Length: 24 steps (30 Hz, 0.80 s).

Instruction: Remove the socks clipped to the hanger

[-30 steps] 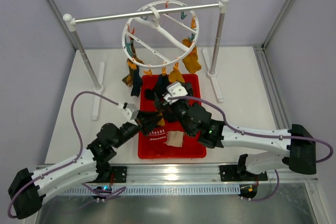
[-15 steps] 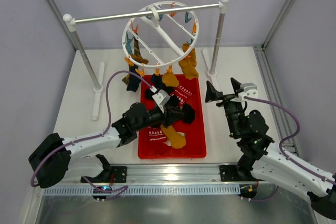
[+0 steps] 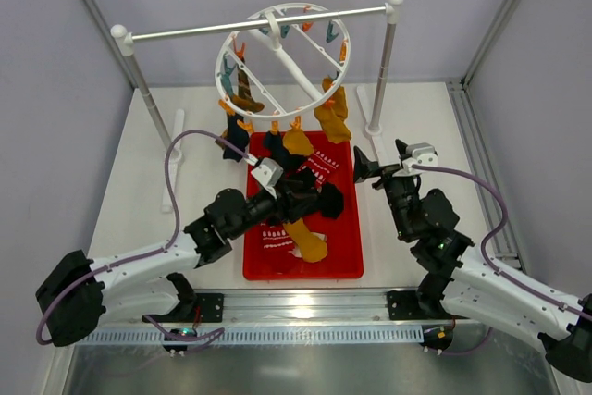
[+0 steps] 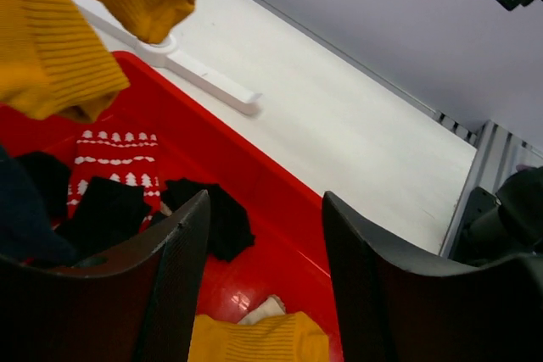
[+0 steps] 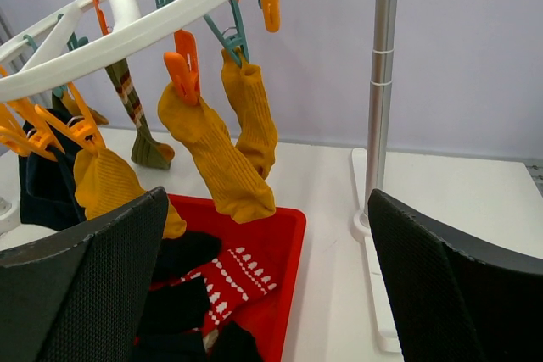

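Right hand (image 5: pixel 267 205) — spread, empty — faces socks (image 5: pixel 212 154) hanging lengthwise-down ahead, up-left; left hand (image 4: pixel 265 205), spread too, over tray (image 4: pixel 254 180).

Overhead looking down, wrist views close, sharing red tray (image 3: pixel 344 249)

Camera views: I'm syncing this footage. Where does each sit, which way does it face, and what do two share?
Top external: above and behind, looking down on the red plastic tray and white round plastic hanger; left arm and right arm show.
Left wrist: low over the tray, facing across the white table; its dark fingers frame the bottom.
Right wrist: beside the tray, facing mustard-yellow socks clipped to the hanger; its fingers fill both lower corners.
Shared: both wrist views show the red, white-patterned sock.
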Available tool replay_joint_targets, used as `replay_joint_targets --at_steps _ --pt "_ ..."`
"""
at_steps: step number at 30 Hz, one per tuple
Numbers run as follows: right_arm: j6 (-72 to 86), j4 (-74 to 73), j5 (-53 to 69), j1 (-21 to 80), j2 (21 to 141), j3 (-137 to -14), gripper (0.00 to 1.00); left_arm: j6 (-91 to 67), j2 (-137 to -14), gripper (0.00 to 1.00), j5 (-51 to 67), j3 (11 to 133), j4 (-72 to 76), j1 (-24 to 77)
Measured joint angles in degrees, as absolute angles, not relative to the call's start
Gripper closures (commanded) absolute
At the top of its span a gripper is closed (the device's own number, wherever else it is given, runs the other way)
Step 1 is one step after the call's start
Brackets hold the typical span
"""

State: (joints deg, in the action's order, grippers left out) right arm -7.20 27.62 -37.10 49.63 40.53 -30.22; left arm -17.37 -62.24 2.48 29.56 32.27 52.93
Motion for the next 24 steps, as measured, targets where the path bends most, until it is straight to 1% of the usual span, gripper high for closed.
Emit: replay_joint_targets --at_steps 2,4,5,8,9,13,16,19,24 --pt "-7.1 27.7 -37.1 49.6 40.5 -30.2 0.01 -17.1 -60.0 0.41 -0.6 28.6 31.6 53.1" --pt "-7.1 27.7 -36.9 49.4 40.4 -30.2 0.01 -16.7 -57.9 0.36 -4.5 27.9 30.8 53.1" --pt "-7.1 27.7 -36.8 49.4 40.4 -30.2 0.0 -16.4 -57.1 0.28 -6.1 27.6 30.5 53.1" --pt "-7.1 27.7 -36.6 49.4 40.5 -30.2 0.0 -15.7 -55.2 0.12 -12.5 26.2 29.7 53.1" --pt "-7.1 27.7 -36.6 49.4 40.5 -30.2 0.0 -15.6 -54.9 0.01 -14.6 25.7 29.6 53.1" --pt "-7.1 27.8 -36.4 49.3 41.3 -30.2 0.01 -14.9 -55.8 0.0 -22.7 24.5 29.3 53.1" --pt "-7.1 27.8 -36.2 49.3 42.1 -30.2 0.01 -14.5 -58.8 0.0 -26.7 24.2 31.3 53.1" --pt "-7.1 27.8 -36.1 49.3 42.6 -30.2 0.0 -13.6 -64.8 0.0 -31.0 24.1 35.4 53.1" --pt "-7.1 27.8 -36.1 49.2 42.7 -30.2 0.0 -12.6 -75.5 0.01 -34.5 24.1 43.3 53.1"
